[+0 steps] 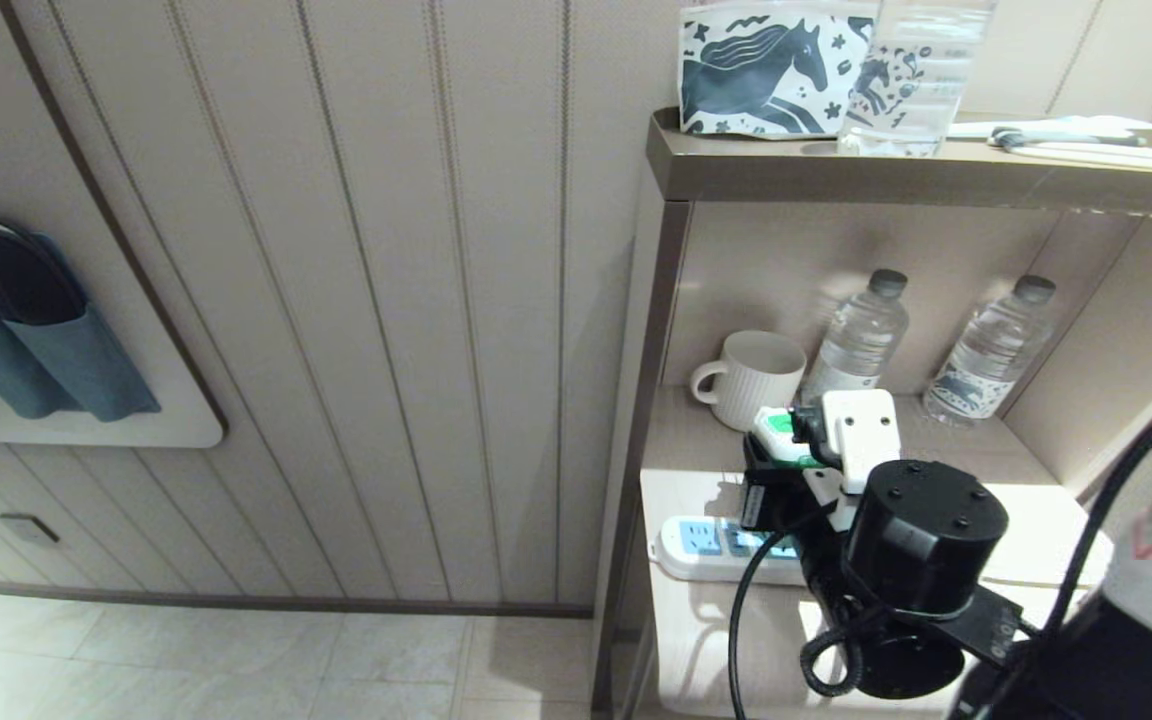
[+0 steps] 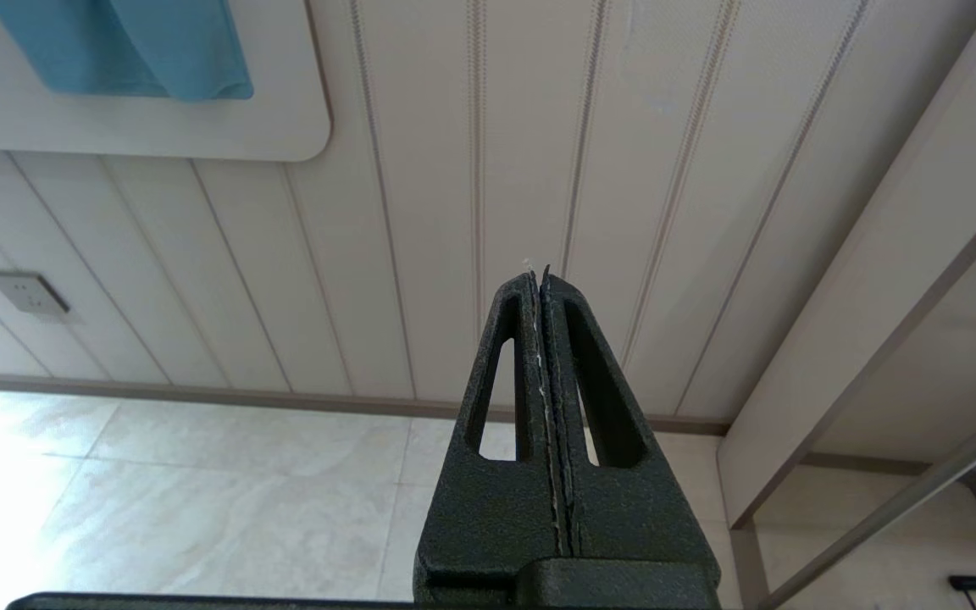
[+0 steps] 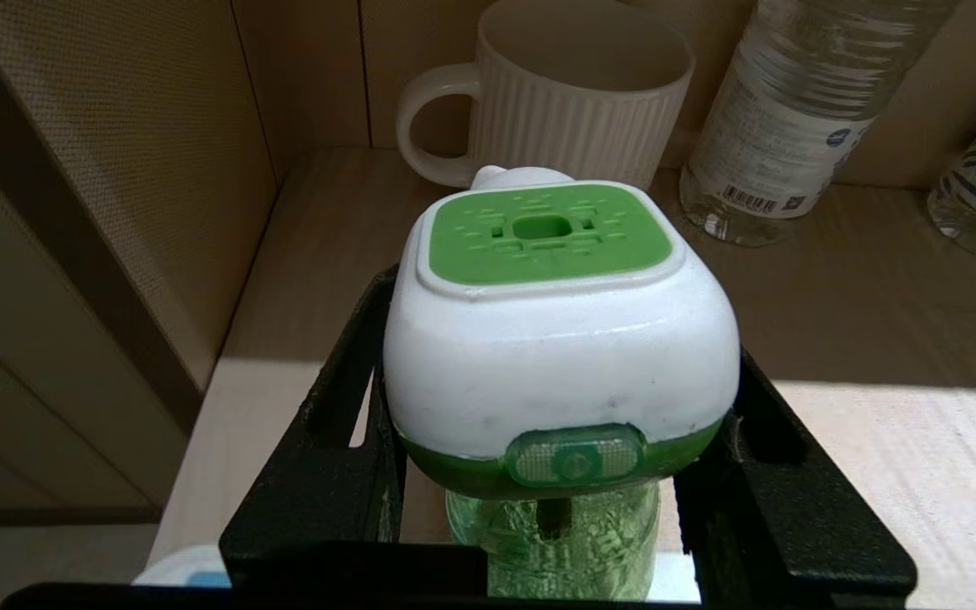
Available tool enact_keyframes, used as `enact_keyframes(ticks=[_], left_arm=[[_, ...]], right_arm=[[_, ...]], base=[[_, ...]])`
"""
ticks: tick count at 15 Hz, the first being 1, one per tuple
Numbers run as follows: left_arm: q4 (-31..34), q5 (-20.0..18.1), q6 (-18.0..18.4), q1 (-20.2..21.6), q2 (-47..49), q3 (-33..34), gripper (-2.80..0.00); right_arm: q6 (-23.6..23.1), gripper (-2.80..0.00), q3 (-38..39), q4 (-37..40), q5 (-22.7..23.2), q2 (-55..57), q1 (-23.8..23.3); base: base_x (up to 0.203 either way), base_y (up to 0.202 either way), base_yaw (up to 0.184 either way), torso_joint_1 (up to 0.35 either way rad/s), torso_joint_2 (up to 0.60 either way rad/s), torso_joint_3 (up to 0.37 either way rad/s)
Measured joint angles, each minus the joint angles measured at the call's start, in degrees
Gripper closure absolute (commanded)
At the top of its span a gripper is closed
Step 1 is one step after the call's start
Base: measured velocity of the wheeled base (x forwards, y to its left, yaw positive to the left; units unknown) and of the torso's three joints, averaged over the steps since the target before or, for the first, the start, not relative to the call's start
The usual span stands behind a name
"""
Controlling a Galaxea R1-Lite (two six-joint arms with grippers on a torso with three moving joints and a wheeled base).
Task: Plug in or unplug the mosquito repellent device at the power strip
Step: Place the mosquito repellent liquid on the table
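My right gripper (image 3: pixel 560 339) is shut on the mosquito repellent device (image 3: pixel 556 339), its black fingers (image 3: pixel 344 398) pressing the two sides of the white head. The device has a green top panel and a translucent green bottle underneath. In the head view the right gripper (image 1: pixel 781 455) holds the device (image 1: pixel 774 432) just above and behind the power strip (image 1: pixel 701 545), which lies on the lower shelf with light-blue sockets showing; the arm hides the strip's right part. My left gripper (image 2: pixel 536 275) is shut on nothing, parked facing the panelled wall and floor.
A white ribbed mug (image 1: pixel 751 378) and two clear water bottles (image 1: pixel 861 335) (image 1: pixel 996 350) stand at the back of the shelf (image 1: pixel 696 440). The upper shelf (image 1: pixel 836 170) hangs low overhead, and a brown frame post (image 1: pixel 641 400) borders the left side.
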Motion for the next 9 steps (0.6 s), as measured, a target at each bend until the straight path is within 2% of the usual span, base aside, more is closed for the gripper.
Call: enact_keyframes(ticks=[9], left_arm=[[0.00,0.00,-0.03,0.00,0.00,0.00,0.00]], right_arm=[[-0.01,0.00,-4.72,-1.73,-1.61,7.35,0.39]], base=[[0.000,0.000,0.000,0.000,0.00,0.000]])
